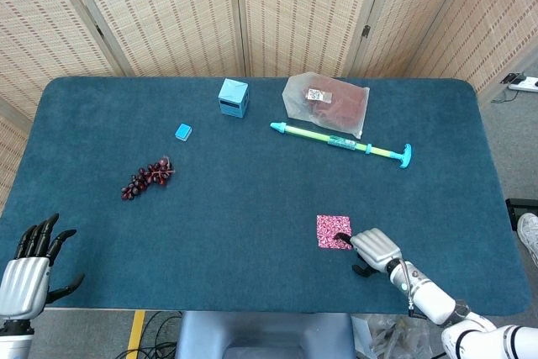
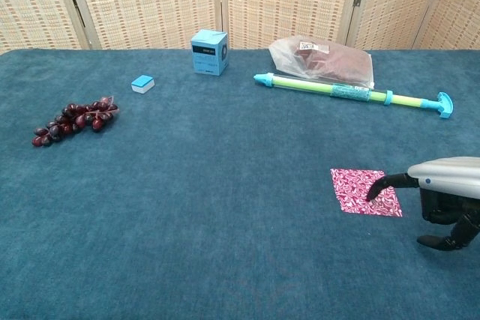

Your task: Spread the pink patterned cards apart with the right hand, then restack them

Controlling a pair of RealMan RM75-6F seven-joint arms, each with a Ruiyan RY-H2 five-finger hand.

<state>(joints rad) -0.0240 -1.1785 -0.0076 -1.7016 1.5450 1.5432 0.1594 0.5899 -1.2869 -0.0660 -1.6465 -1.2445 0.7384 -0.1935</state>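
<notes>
The pink patterned cards [image 1: 333,231] [image 2: 364,191] lie on the blue table cloth [image 1: 252,199], right of centre and toward the near edge. They cover a slightly stretched patch, the top ones shifted toward me. My right hand [image 1: 375,250] [image 2: 444,191] reaches in from the near right. One outstretched dark finger presses on the near right part of the cards, and the other fingers curl under the palm. My left hand [image 1: 30,261] hovers at the near left corner with its fingers apart and nothing in it.
At the back stand a light blue box [image 1: 233,97], a clear bag of dark red contents [image 1: 326,100] and a long green and blue water pump [image 1: 340,141]. A small blue block [image 1: 183,131] and a bunch of dark grapes [image 1: 146,177] lie to the left.
</notes>
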